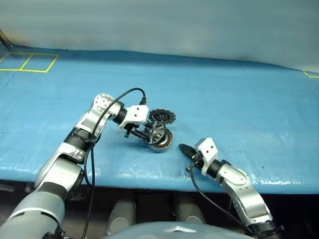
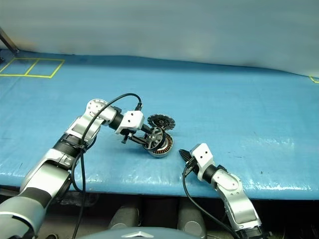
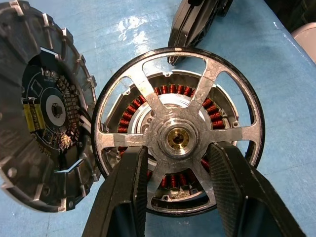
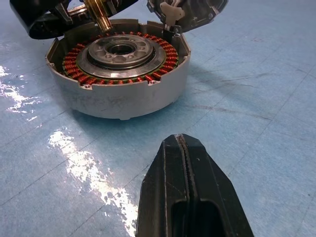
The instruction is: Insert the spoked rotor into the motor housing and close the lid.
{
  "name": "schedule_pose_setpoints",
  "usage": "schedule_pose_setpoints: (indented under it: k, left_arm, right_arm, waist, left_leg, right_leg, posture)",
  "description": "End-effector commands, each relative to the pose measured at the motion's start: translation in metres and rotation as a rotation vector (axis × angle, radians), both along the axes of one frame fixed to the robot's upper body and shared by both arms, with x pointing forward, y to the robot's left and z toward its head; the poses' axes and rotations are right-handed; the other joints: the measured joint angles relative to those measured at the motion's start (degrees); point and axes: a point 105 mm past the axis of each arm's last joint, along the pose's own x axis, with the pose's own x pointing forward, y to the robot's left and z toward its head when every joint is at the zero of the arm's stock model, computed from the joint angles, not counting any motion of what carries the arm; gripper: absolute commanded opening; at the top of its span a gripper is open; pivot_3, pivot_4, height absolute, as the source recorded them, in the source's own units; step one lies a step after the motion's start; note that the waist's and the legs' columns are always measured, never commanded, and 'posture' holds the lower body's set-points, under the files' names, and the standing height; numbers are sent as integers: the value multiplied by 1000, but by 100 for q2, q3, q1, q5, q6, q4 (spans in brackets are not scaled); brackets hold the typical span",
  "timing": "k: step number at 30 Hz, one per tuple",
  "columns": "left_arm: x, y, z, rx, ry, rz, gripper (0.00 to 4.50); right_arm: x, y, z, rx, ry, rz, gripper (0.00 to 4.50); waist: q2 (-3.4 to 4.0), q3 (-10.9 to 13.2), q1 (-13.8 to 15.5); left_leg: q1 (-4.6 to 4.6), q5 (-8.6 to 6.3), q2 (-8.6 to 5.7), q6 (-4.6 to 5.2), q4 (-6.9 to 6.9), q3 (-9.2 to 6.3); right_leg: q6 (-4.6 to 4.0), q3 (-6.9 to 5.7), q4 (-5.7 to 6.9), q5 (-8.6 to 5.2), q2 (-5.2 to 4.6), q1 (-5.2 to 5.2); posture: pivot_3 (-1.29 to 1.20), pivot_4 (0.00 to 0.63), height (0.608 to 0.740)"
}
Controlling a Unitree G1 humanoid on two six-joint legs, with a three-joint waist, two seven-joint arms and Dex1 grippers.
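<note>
**Rotor held over the housing, not yet seated; lid open**

The blue counter (image 1: 239, 99) carries the motor housing (image 4: 118, 81) near the frame's centre. Its cup holds only the copper windings and silver hub. The lid (image 1: 162, 116) stands swung back at the housing's upper edge, so closing remains to be done. The left end effector (image 3: 175, 163) grasps the spoked rotor (image 3: 177, 131), tilted just above the cup. The right end effector (image 4: 185, 185) is clenched empty, near the housing's lower right.

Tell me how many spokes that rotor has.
6. The spoked rotor, held by the left gripper above the motor housing, has two spokes pointing toward the right gripper, two sideways, two partly covered by the fingers.
</note>
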Motion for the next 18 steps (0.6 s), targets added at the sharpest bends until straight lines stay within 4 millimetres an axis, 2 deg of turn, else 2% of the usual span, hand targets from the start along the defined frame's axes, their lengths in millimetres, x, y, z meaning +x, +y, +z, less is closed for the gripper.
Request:
schedule_pose_setpoints:
  k: [1, 7, 18]
  left_arm:
    - [2, -5, 6, 5, -20, -24, 2287]
    - [5, -9, 7, -9, -31, -11, 4084]
    - [6, -9, 13, -55, -43, 5, 4084]
  right_arm:
    - [1, 1, 11, 8, -51, -1, 0]
    - [0, 1, 11, 7, -47, -6, 0]
    - [0, 1, 9, -1, -45, 1, 0]
  waist:
    - [0, 0, 3]
    - [0, 0, 11]
    - [0, 0, 6]
  left_leg:
    - [0, 0, 0, 0, 0, 0]
    - [-1, 0, 0, 0, 0, -1]
    - [-1, 0, 0, 0, 0, -1]
  right_leg:
    - [0, 0, 0, 0, 0, 0]
    - [0, 0, -1, 0, 0, 0]
    - [0, 0, -1, 0, 0, -1]
  posture:
    - [0, 150, 740]
    - [0, 150, 740]
    - [0, 150, 740]
